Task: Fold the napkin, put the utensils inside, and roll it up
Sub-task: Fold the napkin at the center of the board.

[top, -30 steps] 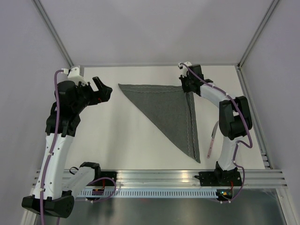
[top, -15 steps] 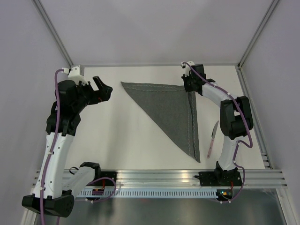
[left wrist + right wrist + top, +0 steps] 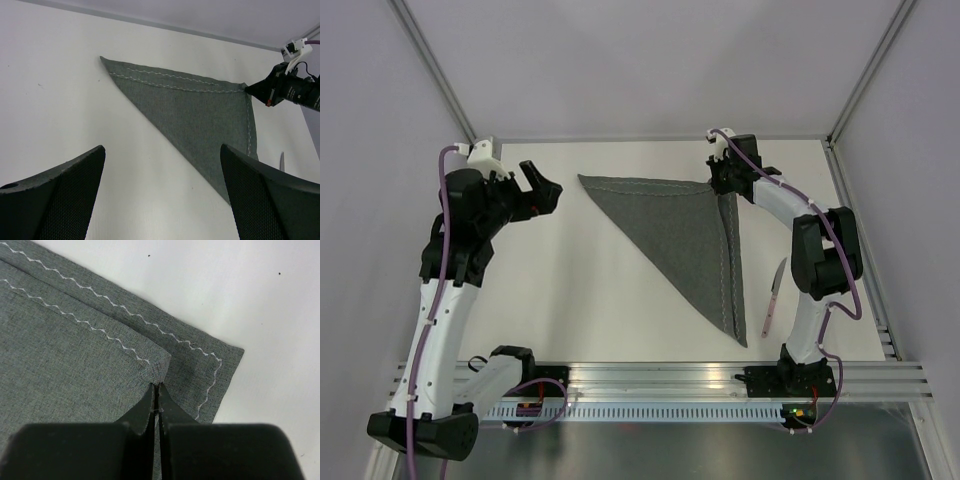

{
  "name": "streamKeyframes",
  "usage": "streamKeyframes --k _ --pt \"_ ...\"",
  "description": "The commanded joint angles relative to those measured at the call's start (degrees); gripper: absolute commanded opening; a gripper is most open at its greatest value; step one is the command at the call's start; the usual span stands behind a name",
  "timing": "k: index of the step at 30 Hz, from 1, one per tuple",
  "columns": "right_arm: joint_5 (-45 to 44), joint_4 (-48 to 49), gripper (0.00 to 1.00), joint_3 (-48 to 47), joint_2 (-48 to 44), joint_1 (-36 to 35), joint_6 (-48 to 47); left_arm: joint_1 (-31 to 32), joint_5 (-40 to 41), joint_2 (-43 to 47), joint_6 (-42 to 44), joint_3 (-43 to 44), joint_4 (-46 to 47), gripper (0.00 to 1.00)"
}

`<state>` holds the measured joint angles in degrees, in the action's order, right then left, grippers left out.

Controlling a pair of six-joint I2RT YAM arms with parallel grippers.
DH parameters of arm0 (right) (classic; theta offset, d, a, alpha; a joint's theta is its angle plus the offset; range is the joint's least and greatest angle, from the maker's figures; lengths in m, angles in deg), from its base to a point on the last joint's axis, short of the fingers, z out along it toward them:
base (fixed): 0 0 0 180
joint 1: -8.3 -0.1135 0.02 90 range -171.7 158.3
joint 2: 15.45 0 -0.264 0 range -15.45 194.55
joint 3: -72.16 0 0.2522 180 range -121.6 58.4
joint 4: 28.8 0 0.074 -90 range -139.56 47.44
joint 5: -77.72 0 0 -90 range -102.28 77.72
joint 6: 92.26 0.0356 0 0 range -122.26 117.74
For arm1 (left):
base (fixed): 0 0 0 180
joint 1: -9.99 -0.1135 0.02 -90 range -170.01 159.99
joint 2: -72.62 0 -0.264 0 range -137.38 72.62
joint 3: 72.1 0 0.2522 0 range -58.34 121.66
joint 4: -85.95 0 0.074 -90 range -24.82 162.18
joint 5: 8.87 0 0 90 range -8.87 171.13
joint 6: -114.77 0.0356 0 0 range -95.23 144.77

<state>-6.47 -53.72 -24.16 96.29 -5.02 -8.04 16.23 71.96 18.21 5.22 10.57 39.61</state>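
The dark grey napkin lies folded into a triangle on the white table, one point toward the near edge. My right gripper is shut on the napkin's far right corner; in the right wrist view the closed fingertips pinch the upper layer's corner above the lower layer. A slender silvery knife, one of the utensils, lies right of the napkin beside the right arm. My left gripper hovers open to the left of the napkin, nothing between its fingers.
The table's back wall edge runs just behind the napkin. An aluminium rail with both arm bases lines the near edge. A metal frame post borders the right side.
My right gripper has drawn the napkin's far corner slightly right and back, shifting the cloth's far edge a little right. The knife shows more fully now. The left gripper has barely moved.
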Motion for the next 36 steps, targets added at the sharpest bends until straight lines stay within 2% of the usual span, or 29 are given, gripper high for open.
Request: streamKeyframes --k 1,3,6,10,14,20,28,36 --pt "1.5 1.5 0.0 -2.2 -3.1 0.2 0.6 -0.1 -0.8 -1.4 -3.7 -0.8 4.2 1.0" --pt "1.5 1.5 0.0 -1.9 -2.9 0.2 0.6 0.0 -0.4 -3.0 -6.4 -1.6 6.6 1.0" --pt "1.4 2.0 0.01 -1.1 -2.8 0.2 0.8 0.0 4.4 -7.4 -8.7 -2.4 10.2 1.0" --pt "1.7 2.1 0.01 -0.7 -2.6 0.1 0.9 0.1 7.3 -13.1 -12.6 -6.5 19.5 1.0" --pt "1.6 1.9 0.01 -0.8 -2.4 0.1 0.9 0.4 12.6 -23.4 -15.3 -6.9 26.0 1.0" --pt "1.7 1.7 0.0 -1.3 -2.6 0.0 0.9 0.9 21.1 -39.2 -16.3 1.5 26.7 0.96" --pt "1.1 1.7 0.0 -1.4 -3.0 0.0 0.1 1.0 22.0 -60.6 -19.6 18.7 26.3 0.85" --pt "1.1 2.1 0.01 -1.5 -2.7 0.0 -0.2 2.5 23.8 -73.5 -21.1 35.0 21.2 0.72"
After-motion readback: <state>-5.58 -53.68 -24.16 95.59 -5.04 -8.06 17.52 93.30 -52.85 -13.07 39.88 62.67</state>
